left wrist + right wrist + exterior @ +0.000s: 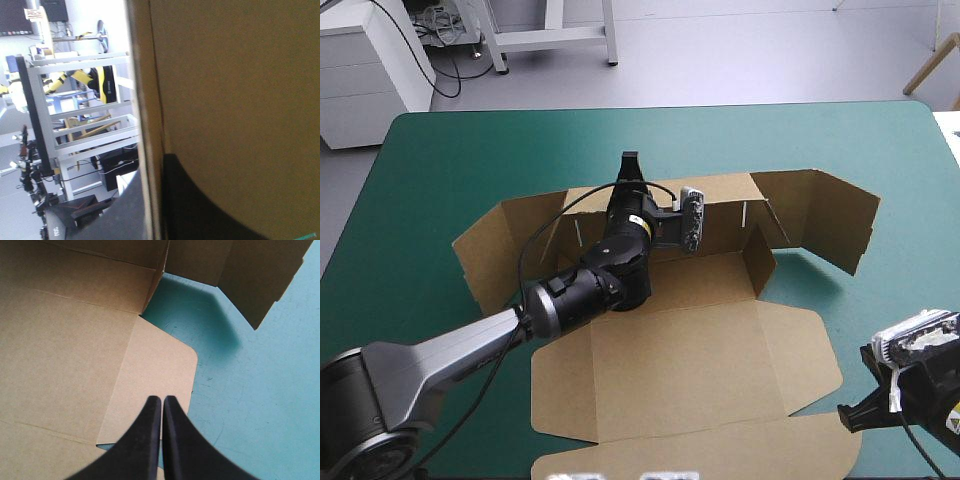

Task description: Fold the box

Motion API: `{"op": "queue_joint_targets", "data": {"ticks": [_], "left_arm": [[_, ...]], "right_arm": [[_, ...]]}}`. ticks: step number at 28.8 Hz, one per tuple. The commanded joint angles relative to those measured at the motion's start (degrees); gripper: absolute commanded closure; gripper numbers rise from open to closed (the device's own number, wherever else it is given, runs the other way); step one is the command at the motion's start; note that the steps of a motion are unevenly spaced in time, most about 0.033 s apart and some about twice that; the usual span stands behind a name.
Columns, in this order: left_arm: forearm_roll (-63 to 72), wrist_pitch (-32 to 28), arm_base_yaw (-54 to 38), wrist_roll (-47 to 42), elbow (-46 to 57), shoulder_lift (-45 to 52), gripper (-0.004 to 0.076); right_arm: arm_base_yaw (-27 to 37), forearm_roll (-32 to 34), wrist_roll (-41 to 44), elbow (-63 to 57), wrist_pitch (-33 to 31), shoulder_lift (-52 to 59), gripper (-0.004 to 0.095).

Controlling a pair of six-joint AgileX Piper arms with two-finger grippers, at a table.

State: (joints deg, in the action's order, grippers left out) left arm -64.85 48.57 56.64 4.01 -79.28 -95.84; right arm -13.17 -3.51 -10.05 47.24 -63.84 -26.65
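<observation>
The brown box (pixel 690 350) lies in the middle of the table, lid flat toward the front. Its back wall (pixel 725 205) and both side wings are raised. My left gripper (pixel 629 165) reaches over the back wall from inside the box. In the left wrist view the wall's edge (pixel 150 100) runs between the black fingers (pixel 200 210), so the left gripper (pixel 150 167) is shut on the box. My right gripper (pixel 855 415) hovers at the lid's front right corner. Its fingers meet in a point, and the right gripper (pixel 162 399) is shut above the rounded lid flap (pixel 155 365).
The right wing (pixel 830 220) hangs bent above the teal-green cover (pixel 440 160); the left wing (pixel 490 250) leans outward. Bare cover (pixel 250 405) lies to the right of the lid, between my right gripper and that wing.
</observation>
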Motion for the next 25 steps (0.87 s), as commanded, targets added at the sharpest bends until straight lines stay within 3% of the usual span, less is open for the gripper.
{"op": "queue_joint_targets", "data": {"ticks": [1, 8, 20, 23, 24, 25], "left_arm": [[-12.5, -1.6, 2.2, -7.9, 3.3, 5.1, 0.0734], [-29.8, -0.5, 4.8, -22.6, 11.7, 6.5, 0.0734], [-37.0, -1.0, 5.0, -30.5, 17.1, 6.5, 0.0734], [-37.0, -1.0, 5.0, -31.0, 17.1, 6.5, 0.0734], [-37.0, -1.0, 5.0, -31.0, 17.1, 6.5, 0.0734], [-37.0, -1.0, 5.0, -31.0, 17.1, 6.5, 0.0734]], "right_arm": [[0.3, 0.0, -0.5, 1.3, 3.5, -0.5, 0.0912], [0.3, 0.0, -0.5, 1.3, 3.5, -0.5, 0.0912], [0.3, 0.0, -0.1, 1.3, 3.4, -0.6, 0.0901], [0.3, 0.0, 0.0, 1.3, 3.4, -0.6, 0.0811], [0.3, 0.0, 0.0, 1.3, 3.4, -0.6, 0.0687], [0.3, 0.0, 0.0, 1.3, 3.4, -0.6, 0.0626]]}}
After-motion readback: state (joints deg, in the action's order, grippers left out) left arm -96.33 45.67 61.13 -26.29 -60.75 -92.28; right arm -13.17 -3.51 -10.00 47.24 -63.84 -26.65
